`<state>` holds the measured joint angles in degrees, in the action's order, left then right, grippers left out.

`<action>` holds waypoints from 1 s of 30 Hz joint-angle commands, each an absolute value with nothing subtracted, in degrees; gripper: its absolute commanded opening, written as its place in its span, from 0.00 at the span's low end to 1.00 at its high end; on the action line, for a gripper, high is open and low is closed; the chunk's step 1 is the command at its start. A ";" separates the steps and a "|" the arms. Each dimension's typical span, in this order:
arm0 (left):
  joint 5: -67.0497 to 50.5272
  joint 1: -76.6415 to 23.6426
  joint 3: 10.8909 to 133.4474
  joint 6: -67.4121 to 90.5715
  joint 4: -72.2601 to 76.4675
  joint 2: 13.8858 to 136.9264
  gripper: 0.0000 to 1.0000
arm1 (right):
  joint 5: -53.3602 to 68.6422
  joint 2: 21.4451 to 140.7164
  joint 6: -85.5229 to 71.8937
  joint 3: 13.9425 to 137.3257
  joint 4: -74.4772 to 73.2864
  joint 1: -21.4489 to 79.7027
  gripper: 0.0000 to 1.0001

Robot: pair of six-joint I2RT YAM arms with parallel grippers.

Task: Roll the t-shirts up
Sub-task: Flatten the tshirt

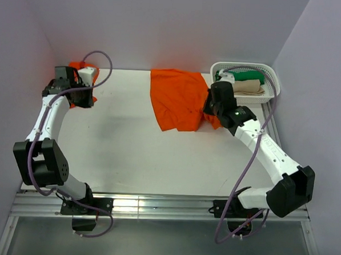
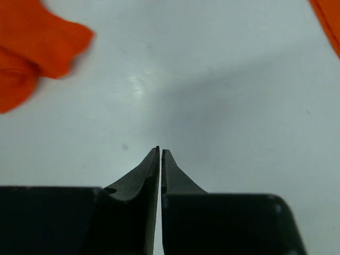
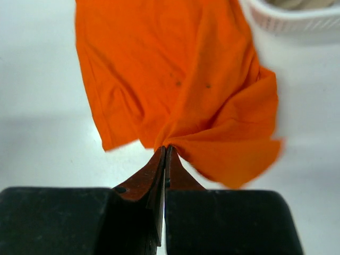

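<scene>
One orange t-shirt lies spread and creased at the back middle of the table. My right gripper is shut on a pinch of its right edge; in the right wrist view the cloth fans out from the closed tips. A second orange t-shirt lies bunched at the far left back, partly hidden by my left arm. My left gripper is beside it, shut and empty over bare table. That shirt shows at the upper left of the left wrist view.
A white mesh basket stands at the back right with a green roll and a beige roll in it; its rim shows in the right wrist view. Purple walls close in the back and both sides.
</scene>
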<state>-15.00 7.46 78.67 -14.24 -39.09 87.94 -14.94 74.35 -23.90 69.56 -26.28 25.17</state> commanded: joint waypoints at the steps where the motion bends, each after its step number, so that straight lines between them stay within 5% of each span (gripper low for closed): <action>1: -25.58 2.65 72.97 -20.13 -36.41 84.29 0.13 | -16.43 75.05 -26.28 69.43 -24.78 27.24 0.00; 6: -20.75 -12.26 70.57 -16.44 -30.68 86.56 0.48 | -17.93 77.43 -27.16 71.01 -25.57 27.51 0.00; 15: -16.62 -23.90 79.54 -3.18 -24.62 105.90 0.50 | -18.54 82.88 -27.51 75.76 -27.33 27.51 0.00; 30: -1.08 -37.09 80.33 5.80 -14.50 112.76 0.53 | -19.60 84.82 -27.51 78.92 -29.00 27.51 0.00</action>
